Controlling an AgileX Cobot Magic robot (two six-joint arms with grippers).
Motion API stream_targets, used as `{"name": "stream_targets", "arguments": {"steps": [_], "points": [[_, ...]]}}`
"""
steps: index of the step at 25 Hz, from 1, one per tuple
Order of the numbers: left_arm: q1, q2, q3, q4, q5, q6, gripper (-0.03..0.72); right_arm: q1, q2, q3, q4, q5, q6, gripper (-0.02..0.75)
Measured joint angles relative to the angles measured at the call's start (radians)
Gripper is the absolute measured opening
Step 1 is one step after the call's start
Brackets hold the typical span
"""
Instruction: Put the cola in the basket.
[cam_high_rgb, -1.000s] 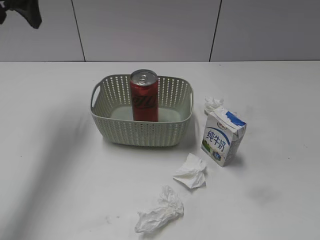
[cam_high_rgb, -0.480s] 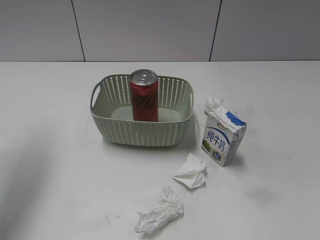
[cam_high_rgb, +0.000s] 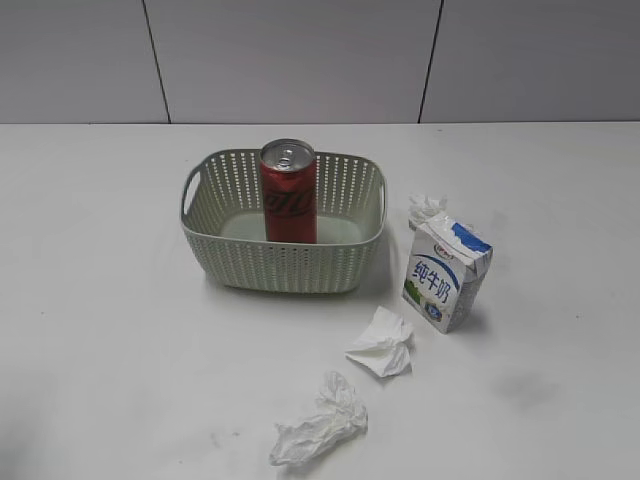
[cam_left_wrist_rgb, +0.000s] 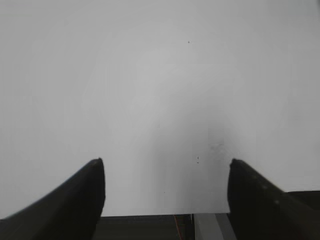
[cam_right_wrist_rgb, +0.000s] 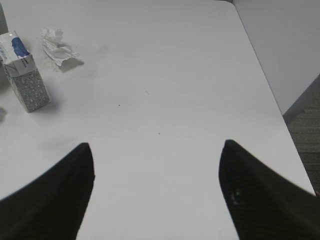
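Note:
The cola (cam_high_rgb: 289, 192), a tall red can with a silver top, stands upright inside the sage-green basket (cam_high_rgb: 283, 264) at the middle of the white table. Neither gripper shows in the exterior view. In the left wrist view my left gripper (cam_left_wrist_rgb: 166, 165) is open and empty over bare table near its edge. In the right wrist view my right gripper (cam_right_wrist_rgb: 157, 147) is open and empty over bare table, well away from the basket.
A blue-and-white milk carton (cam_high_rgb: 446, 273) stands right of the basket and also shows in the right wrist view (cam_right_wrist_rgb: 23, 71). Crumpled tissues lie in front (cam_high_rgb: 382, 343), nearer the front edge (cam_high_rgb: 318, 421), and behind the carton (cam_high_rgb: 426, 208). The table's right edge (cam_right_wrist_rgb: 272, 95) is close to my right gripper.
The dark arm at the top left of the exterior view has left the frame. Its shadow on the table's left has faded. Can and basket have not moved.

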Motion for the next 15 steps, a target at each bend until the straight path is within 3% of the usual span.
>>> {"name": "stream_targets", "arguments": {"steps": [10,15], "points": [[0.0,-0.386,0.302,-0.012,-0.145,-0.001,0.585,0.0,0.0,0.0,0.0,0.0,0.0,0.588],[0.0,-0.53,0.323,-0.015,-0.145,-0.001,0.585,0.0,0.0,0.0,0.0,0.0,0.0,0.588]]}}
